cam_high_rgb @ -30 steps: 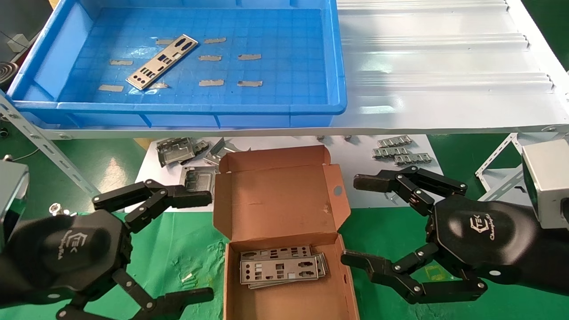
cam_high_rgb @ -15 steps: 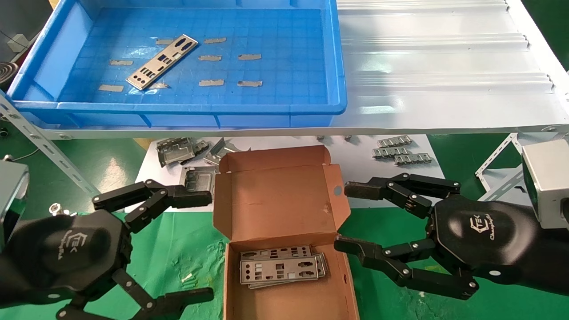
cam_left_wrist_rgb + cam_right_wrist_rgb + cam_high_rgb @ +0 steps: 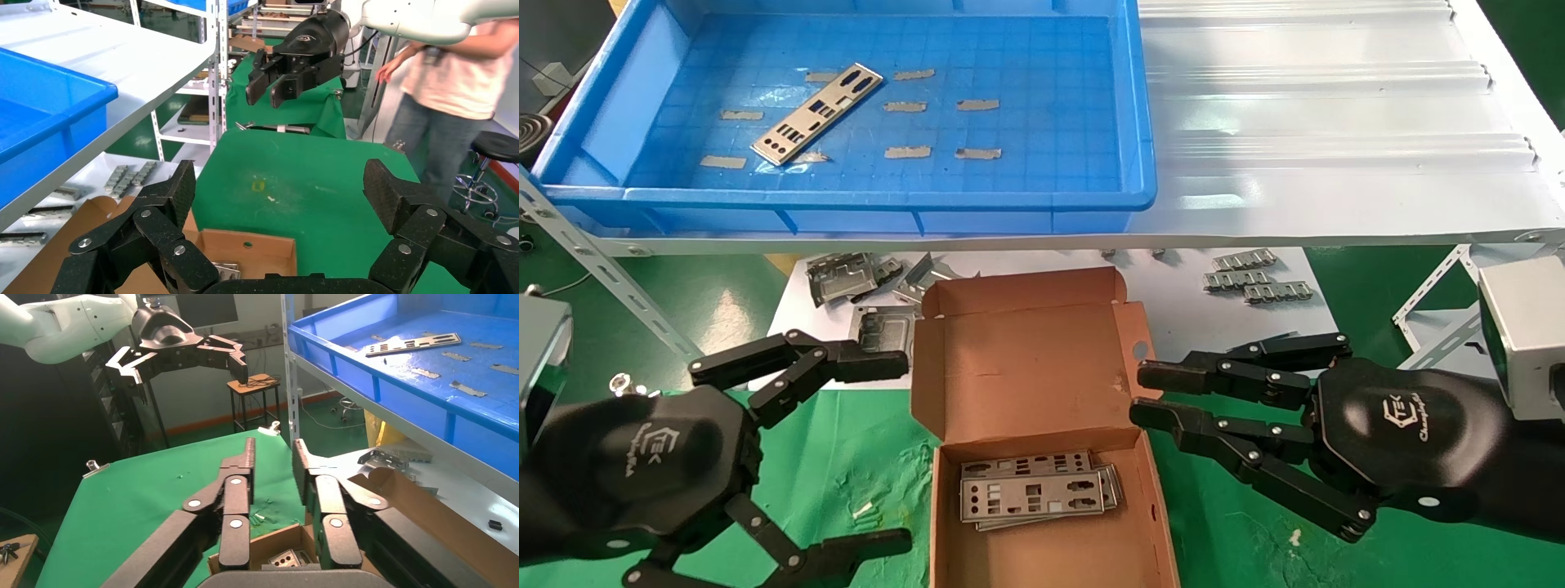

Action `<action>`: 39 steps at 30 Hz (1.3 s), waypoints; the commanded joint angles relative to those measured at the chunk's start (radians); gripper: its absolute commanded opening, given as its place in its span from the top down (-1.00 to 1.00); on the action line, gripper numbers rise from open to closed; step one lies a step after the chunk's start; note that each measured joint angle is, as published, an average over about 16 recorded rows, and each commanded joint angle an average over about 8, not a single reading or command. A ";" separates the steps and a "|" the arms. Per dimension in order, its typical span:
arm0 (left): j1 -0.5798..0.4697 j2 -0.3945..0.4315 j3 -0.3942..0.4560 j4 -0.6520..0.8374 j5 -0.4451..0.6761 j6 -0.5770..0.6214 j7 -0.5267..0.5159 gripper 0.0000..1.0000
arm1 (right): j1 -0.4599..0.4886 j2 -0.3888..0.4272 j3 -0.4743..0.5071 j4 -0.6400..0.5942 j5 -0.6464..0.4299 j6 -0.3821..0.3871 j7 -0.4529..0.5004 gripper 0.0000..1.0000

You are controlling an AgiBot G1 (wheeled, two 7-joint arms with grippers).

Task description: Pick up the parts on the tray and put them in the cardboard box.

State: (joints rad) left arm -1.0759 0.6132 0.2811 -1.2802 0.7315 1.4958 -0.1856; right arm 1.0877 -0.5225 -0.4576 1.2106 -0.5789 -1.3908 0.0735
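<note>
One silver punched plate (image 3: pixel 817 113) lies aslant on the floor of the blue tray (image 3: pixel 846 198), at its left; it also shows in the right wrist view (image 3: pixel 413 345). The cardboard box (image 3: pixel 1026 359) stands open below the shelf, with a stack of plates (image 3: pixel 1034 490) in its near half. My right gripper (image 3: pixel 1138 394) hovers at the box's right edge beside the holed flap, its fingers (image 3: pixel 245 471) drawn nearly together on nothing. My left gripper (image 3: pixel 893 453) is wide open and empty at the box's left side.
Grey stamped frames (image 3: pixel 846 278) and ridged clips (image 3: pixel 1258 278) lie on the white sheet behind the box. A white corrugated sheet (image 3: pixel 1336 122) covers the shelf to the right of the tray. A person (image 3: pixel 453 92) stands beyond the green table.
My right gripper's fingers have closed from wide open to nearly together and shifted slightly toward the box. The left arm, the box and the plates have not moved.
</note>
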 commanded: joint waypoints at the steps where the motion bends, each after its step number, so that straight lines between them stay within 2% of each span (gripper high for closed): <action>1: 0.000 0.000 0.000 0.000 0.000 0.000 0.000 -1.00 | 0.000 0.000 0.000 0.000 0.000 0.000 0.000 1.00; 11: -0.029 0.003 0.002 0.001 0.011 -0.016 -0.018 -1.00 | 0.000 0.000 0.000 0.000 0.000 0.000 0.000 1.00; 14: -0.103 0.016 0.012 0.014 0.044 -0.043 -0.057 -1.00 | 0.000 0.000 0.000 0.000 0.000 0.000 0.000 1.00; 17: -0.220 0.043 0.038 0.054 0.110 -0.073 -0.106 -1.00 | 0.000 0.000 0.000 0.000 0.000 0.000 0.000 1.00; 22: -0.430 0.121 0.102 0.207 0.263 -0.107 -0.139 -1.00 | 0.000 0.000 0.000 0.000 0.000 0.000 0.000 1.00; 28: -0.630 0.232 0.174 0.467 0.421 -0.126 -0.096 -1.00 | 0.000 0.000 0.000 0.000 0.000 0.000 0.000 1.00; 34: -0.764 0.324 0.230 0.701 0.526 -0.137 -0.039 -1.00 | 0.000 0.000 0.000 0.000 0.000 0.000 0.000 1.00; 39: -0.831 0.369 0.252 0.833 0.574 -0.161 0.039 -1.00 | 0.000 0.000 0.000 0.000 0.000 0.000 0.000 1.00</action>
State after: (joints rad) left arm -1.8960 0.9738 0.5283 -0.4577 1.2983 1.3320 -0.1484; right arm 1.0877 -0.5225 -0.4576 1.2106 -0.5789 -1.3908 0.0735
